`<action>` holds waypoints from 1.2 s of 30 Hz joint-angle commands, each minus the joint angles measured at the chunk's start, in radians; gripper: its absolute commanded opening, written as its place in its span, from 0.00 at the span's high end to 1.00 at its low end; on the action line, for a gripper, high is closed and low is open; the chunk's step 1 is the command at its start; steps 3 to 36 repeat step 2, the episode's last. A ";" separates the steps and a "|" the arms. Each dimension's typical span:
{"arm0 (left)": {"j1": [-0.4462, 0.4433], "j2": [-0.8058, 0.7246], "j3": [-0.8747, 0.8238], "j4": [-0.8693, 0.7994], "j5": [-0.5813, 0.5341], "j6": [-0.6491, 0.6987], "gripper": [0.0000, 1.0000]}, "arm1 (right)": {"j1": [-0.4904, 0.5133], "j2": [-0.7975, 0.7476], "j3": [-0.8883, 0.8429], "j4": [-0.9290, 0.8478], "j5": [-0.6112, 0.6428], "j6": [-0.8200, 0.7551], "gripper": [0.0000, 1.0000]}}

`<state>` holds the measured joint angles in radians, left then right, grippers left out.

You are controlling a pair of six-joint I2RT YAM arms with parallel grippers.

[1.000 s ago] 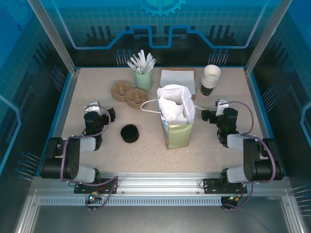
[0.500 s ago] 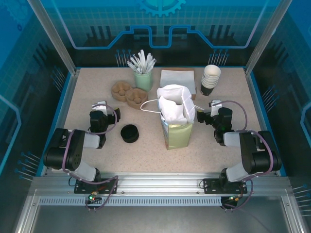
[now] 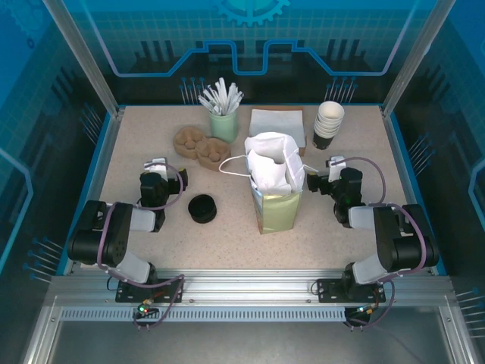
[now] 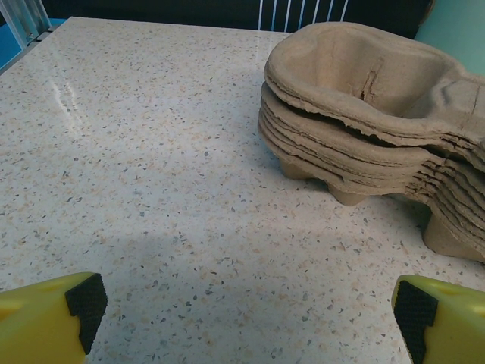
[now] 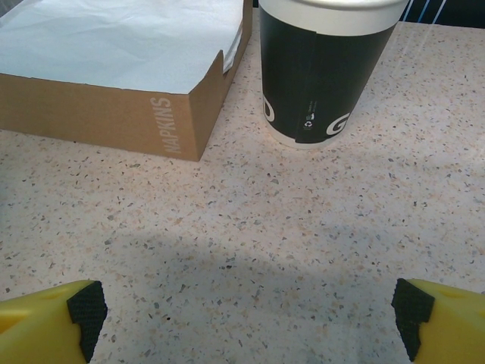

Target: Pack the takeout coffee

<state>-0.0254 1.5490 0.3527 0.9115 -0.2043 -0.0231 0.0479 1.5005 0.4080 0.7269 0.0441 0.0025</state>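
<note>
Left gripper [image 4: 248, 307] and right gripper [image 5: 250, 307], at the table's left and right sides: both low over the speckled table [image 3: 227, 243], jaws spread wide with nothing between them. Mid-table: a low black round piece [image 3: 202, 208] left of the upright paper bag [image 3: 274, 205], its open mouth showing white paper; whether the takeout coffee lies inside cannot be told. Beyond: stacked pulp carriers [image 4: 364, 129] ahead of the left gripper, a napkin box [image 5: 114, 106] and cup stack [image 5: 327, 68] ahead of the right.
</note>
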 commanded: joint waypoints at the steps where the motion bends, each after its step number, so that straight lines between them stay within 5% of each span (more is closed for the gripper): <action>1: -0.005 0.002 0.022 0.021 0.001 0.014 0.01 | 0.009 0.005 0.023 0.028 0.007 -0.010 0.00; 36: -0.005 0.002 0.021 0.023 0.001 0.014 0.01 | 0.010 0.004 0.023 0.027 0.007 -0.010 0.00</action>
